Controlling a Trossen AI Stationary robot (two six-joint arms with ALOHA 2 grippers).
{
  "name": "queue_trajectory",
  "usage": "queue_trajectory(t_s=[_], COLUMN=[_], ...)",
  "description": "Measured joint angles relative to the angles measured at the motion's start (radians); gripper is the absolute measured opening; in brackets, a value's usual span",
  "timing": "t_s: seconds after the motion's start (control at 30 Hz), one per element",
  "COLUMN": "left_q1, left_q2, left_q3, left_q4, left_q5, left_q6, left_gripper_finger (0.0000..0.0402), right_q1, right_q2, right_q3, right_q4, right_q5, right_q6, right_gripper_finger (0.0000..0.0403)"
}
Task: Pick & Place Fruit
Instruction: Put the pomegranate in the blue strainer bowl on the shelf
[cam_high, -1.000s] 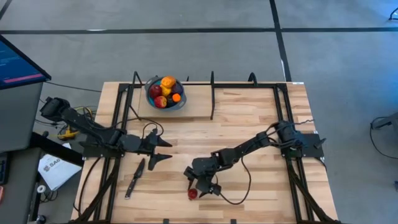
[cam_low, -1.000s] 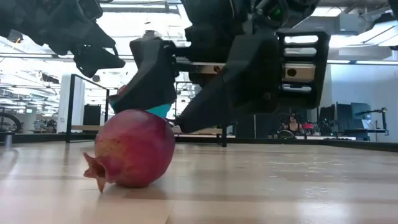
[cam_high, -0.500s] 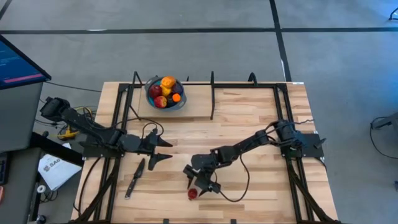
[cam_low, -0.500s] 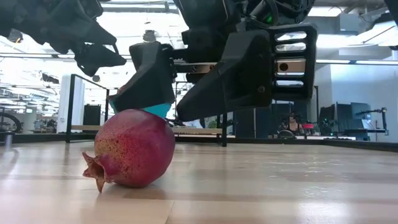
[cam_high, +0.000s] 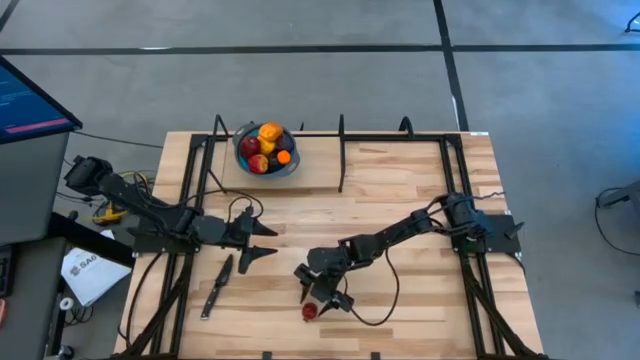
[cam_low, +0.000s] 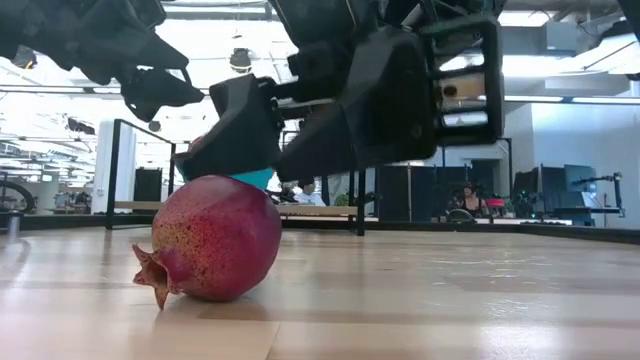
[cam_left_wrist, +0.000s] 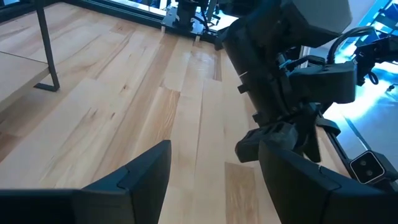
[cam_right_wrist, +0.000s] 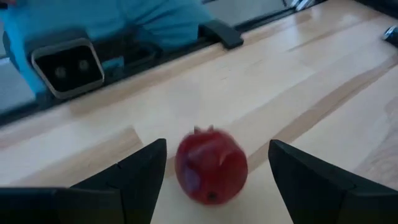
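Probably robotics lab: concrete floor (cam_high: 540, 100), distant workstations (cam_low: 575, 195), monitor (cam_high: 30, 100).

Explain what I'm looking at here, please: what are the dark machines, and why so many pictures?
Two robot arms work at a wooden table, filmed at once from above, from table level, and from a camera on each wrist. The right gripper hangs open just above a red pomegranate lying on the table, holding nothing. The left gripper waits open near a knife. At the back stands a bowl with more fruit in it.
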Motion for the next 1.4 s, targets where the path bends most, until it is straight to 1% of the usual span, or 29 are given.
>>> queue_trajectory(t_s=[0.1,0.17,0.53,0.63,0.77,0.87,1.03,1.1,1.23,1.33,1.4], left_q1=[0.000,0.000,0.000,0.000,0.000,0.000,0.000,0.000,0.000,0.000,0.000], left_q2=[0.000,0.000,0.000,0.000,0.000,0.000,0.000,0.000,0.000,0.000,0.000], left_q3=[0.000,0.000,0.000,0.000,0.000,0.000,0.000,0.000,0.000,0.000,0.000], left_q4=[0.003,0.005,0.010,0.014,0.017,0.021,0.031,0.036,0.040,0.041,0.041], left_q5=[0.000,0.000,0.000,0.000,0.000,0.000,0.001,0.001,0.001,0.001,0.001], left_q6=[0.000,0.000,0.000,0.000,-0.001,-0.002,-0.003,-0.003,-0.004,-0.004,-0.004], left_gripper_finger=[0.0236,0.0237,0.0237,0.0235,0.0233,0.0232,0.0232,0.0232,0.0232,0.0232,0.0232], right_q1=[0.004,0.009,0.030,0.036,0.043,0.045,0.049,0.048,0.048,0.046,0.046], right_q2=[0.000,0.000,0.000,0.000,0.000,0.036,0.057,0.067,0.073,0.073,0.073], right_q3=[0.000,0.000,0.000,0.000,0.000,0.001,0.007,-0.003,0.002,0.000,0.000], right_q4=[0.029,0.031,0.023,0.022,0.021,0.057,0.093,0.061,0.071,0.059,0.061], right_q5=[0.007,0.040,0.057,0.085,0.091,0.095,0.118,0.122,0.135,0.138,0.161], right_q6=[0.044,0.055,0.062,0.047,0.052,0.060,0.071,0.089,0.106,0.148,0.184], right_gripper_finger=[0.0276,0.0276,0.0276,0.0276,0.0276,0.0276,0.0276,0.0276,0.0276,0.0276,0.0276])
